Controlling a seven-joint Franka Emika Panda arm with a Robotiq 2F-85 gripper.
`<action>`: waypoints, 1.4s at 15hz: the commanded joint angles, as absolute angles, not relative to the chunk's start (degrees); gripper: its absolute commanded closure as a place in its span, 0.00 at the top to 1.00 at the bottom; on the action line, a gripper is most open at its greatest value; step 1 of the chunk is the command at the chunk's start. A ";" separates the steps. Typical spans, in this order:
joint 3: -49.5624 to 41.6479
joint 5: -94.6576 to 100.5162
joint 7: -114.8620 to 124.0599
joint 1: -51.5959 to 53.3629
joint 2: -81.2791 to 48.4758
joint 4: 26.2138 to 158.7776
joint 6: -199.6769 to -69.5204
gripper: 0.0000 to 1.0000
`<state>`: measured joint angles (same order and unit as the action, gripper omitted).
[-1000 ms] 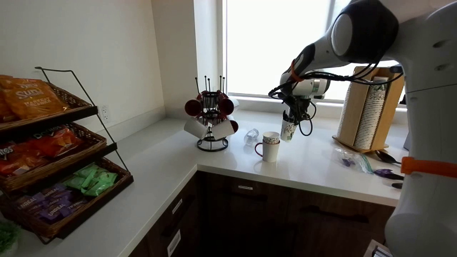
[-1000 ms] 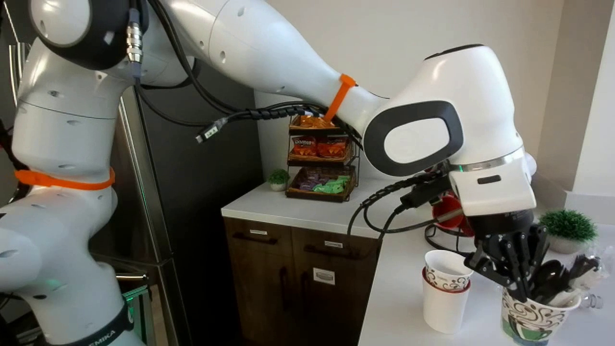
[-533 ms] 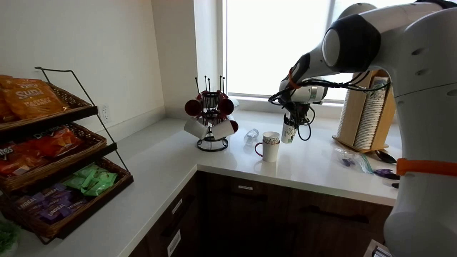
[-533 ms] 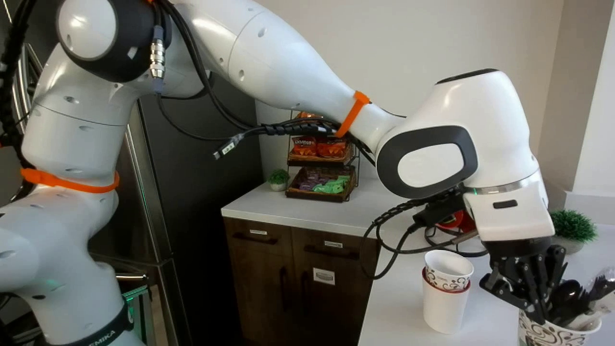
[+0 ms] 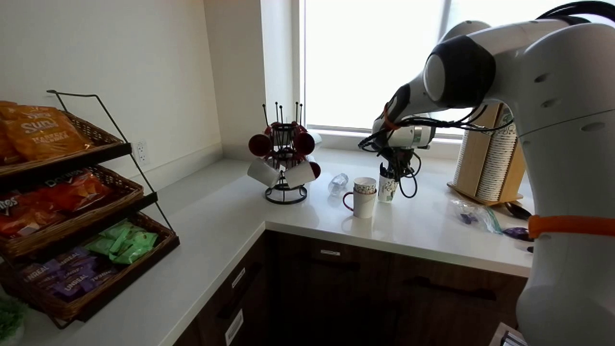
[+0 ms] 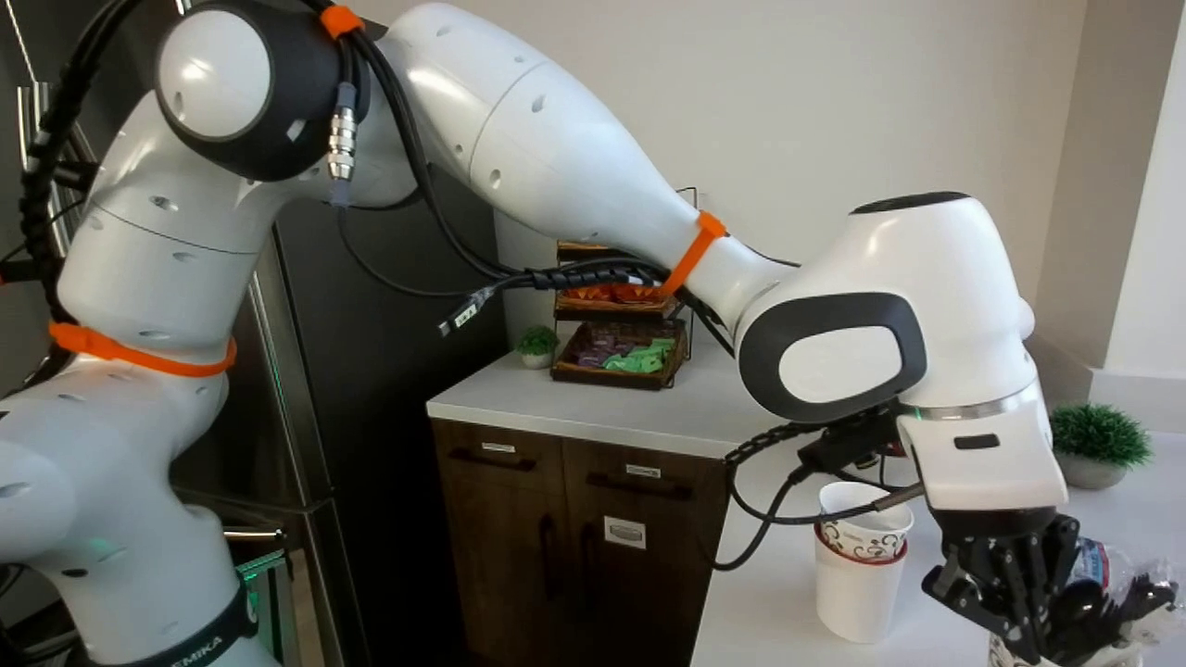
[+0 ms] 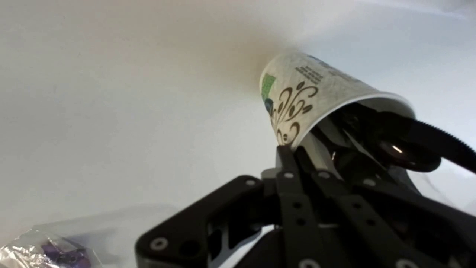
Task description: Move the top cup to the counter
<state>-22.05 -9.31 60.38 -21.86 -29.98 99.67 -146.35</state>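
Pincer (image 7: 294,150) closed on the cup (image 7: 312,93) by its rim, counter (image 5: 423,218) beneath; your carry looks done, touchdown unclear, release left.

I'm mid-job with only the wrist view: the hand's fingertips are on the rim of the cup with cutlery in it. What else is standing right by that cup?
Observer: A white mug stands upright beside the cutlery cup; both exterior views show it.
Operator: Is anything in that mug?
Observer: Yes, a patterned paper cup sits in its mouth, sticking up above the mug's rim.
Operator: Is the mug touching the cup I've got?
Observer: No, they are apart: in an exterior view, bare counter shows between them.
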 commanded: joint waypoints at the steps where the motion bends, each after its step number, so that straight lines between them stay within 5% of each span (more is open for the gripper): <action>1: -21.76 -10.66 59.40 -22.51 -31.81 98.20 -146.73 0.15; 2: -21.74 -10.72 59.34 -22.56 -31.77 98.03 -146.62 0.29; 12: -18.16 -14.67 42.10 -26.07 -18.67 100.72 -143.61 0.99; 21: -19.17 -21.08 12.53 -23.95 3.59 110.90 -129.42 1.00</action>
